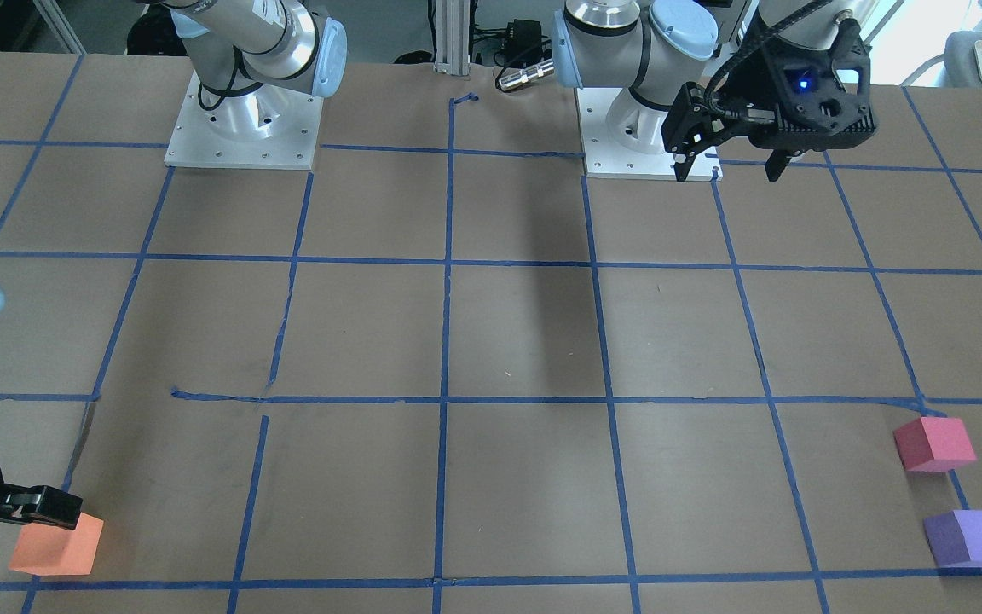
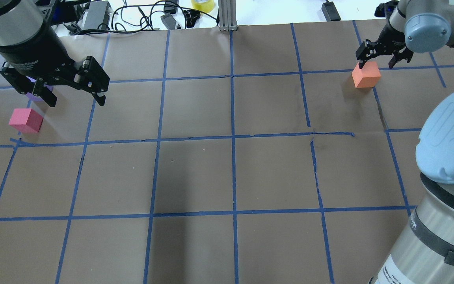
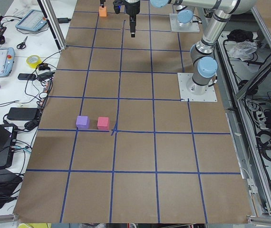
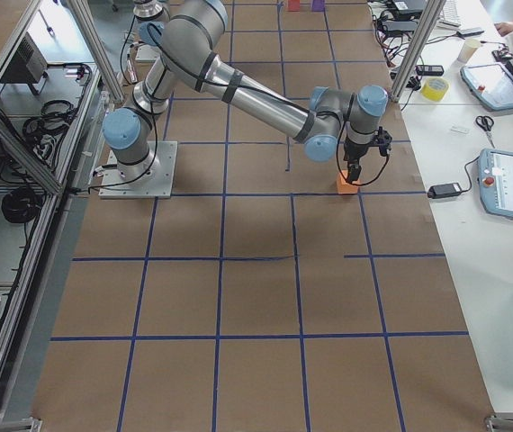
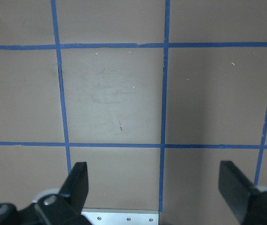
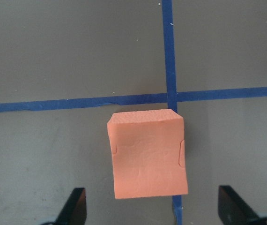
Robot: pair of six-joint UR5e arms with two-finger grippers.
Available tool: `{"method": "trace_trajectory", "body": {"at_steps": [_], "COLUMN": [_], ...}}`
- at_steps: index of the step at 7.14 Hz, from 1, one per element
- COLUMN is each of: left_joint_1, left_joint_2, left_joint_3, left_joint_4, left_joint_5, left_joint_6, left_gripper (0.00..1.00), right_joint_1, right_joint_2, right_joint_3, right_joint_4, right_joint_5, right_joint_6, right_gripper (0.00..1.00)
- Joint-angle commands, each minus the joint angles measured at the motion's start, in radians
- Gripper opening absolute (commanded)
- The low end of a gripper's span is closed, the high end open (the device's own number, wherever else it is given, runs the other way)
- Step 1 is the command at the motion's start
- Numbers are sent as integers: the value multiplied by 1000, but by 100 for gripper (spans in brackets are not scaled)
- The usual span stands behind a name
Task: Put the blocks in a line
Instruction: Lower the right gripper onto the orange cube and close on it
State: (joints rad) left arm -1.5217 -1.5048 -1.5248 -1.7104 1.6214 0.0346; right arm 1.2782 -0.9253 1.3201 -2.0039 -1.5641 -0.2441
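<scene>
The orange block sits at the far right on a blue tape line; it also shows in the right wrist view and the front view. My right gripper is open just above it, one finger on each side, not touching. The red-pink block and the purple block sit side by side at the far left. In the overhead view the purple block is mostly hidden behind my left gripper. That gripper is open, empty and high above the table.
The brown table carries a blue tape grid. Both arm base plates stand on the robot's side. Cables, a tape roll and power bricks lie beyond the far edge. A metal post stands at the far middle.
</scene>
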Motion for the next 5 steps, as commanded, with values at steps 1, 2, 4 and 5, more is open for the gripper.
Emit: {"method": "trace_trajectory", "body": {"at_steps": [1,2,4,5], "left_joint_1": [0,0,-2,-2], "left_joint_2": [0,0,0,0], "left_joint_3": [0,0,0,0], "left_joint_4": [0,0,-2,-3], "left_joint_5": [0,0,-2,0], "left_joint_6": [-1,-4,-5,-5], "left_gripper": [100,100,100,100], "right_joint_1": [0,0,0,0], "right_joint_2": [41,68,98,100], "right_joint_3": [-1,1,2,1], "right_joint_4": [-34,-41,-61,-71], "right_joint_5": [2,12,12,12], "right_joint_6": [-12,-44,-63,-137], "right_gripper": [100,100,96,76]}}
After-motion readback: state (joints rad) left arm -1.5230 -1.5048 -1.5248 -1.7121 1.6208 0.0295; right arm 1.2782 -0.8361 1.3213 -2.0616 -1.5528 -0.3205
